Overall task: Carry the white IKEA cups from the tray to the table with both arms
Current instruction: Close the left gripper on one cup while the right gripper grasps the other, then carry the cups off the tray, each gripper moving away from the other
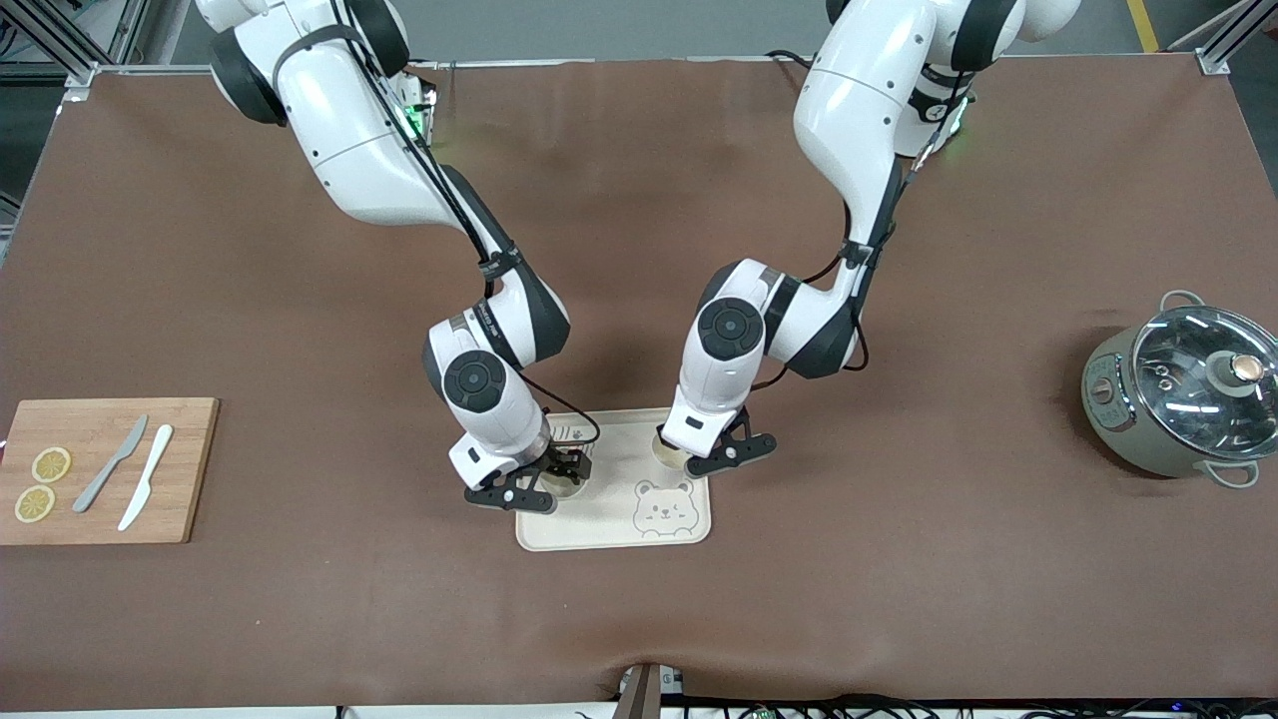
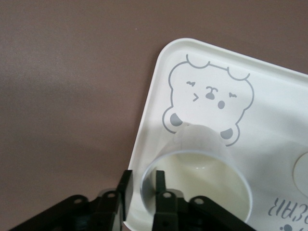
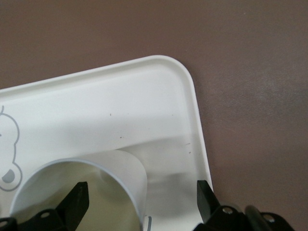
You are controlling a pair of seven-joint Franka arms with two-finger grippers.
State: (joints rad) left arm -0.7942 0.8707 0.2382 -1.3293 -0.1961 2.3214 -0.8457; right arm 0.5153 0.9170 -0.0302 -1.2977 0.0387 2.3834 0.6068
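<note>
A cream tray [image 1: 609, 504] with a bear print lies at the table's middle. Two white IKEA cups stand upright on it. One cup [image 1: 667, 456] is at the tray's corner toward the left arm's end, the other [image 1: 561, 487] at the edge toward the right arm's end. My left gripper [image 1: 684, 454] straddles its cup's wall [image 2: 202, 183], fingers [image 2: 161, 190] slightly apart, one inside and one outside. My right gripper [image 1: 564, 469] is wide open around its cup's wall [image 3: 96, 192], one finger inside, one outside over the tray [image 3: 120, 106].
A wooden cutting board [image 1: 110, 469] with two lemon slices and two knives lies at the right arm's end. A grey pot with a glass lid [image 1: 1183, 394] stands at the left arm's end. Brown table surrounds the tray [image 2: 269, 120].
</note>
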